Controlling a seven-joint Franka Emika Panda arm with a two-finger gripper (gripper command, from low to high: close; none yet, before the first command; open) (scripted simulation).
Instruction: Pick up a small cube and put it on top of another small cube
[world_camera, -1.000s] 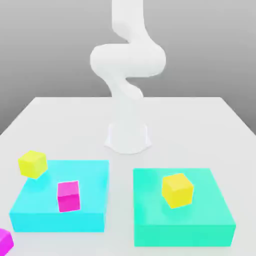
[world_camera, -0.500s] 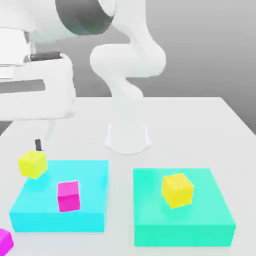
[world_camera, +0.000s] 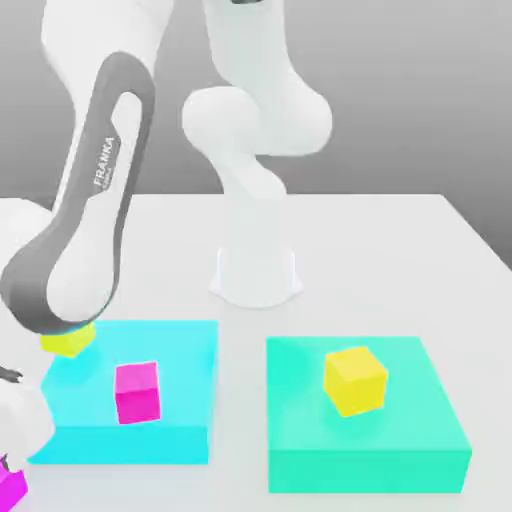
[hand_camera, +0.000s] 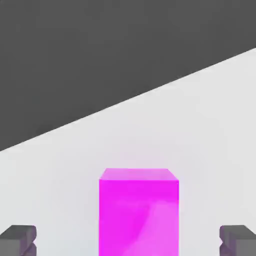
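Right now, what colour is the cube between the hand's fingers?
Bright magenta cube, clearest in the hand view.

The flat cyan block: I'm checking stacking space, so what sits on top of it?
A small magenta cube and a small yellow cube, partly covered by the white arm, sit on it.

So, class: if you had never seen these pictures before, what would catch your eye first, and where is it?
The big white arm sweeps down across the exterior view's left, over the cyan block. In the hand view a magenta cube stands on the white table between the open gripper's dark fingertips. A yellow cube sits on the green block at the exterior view's right.
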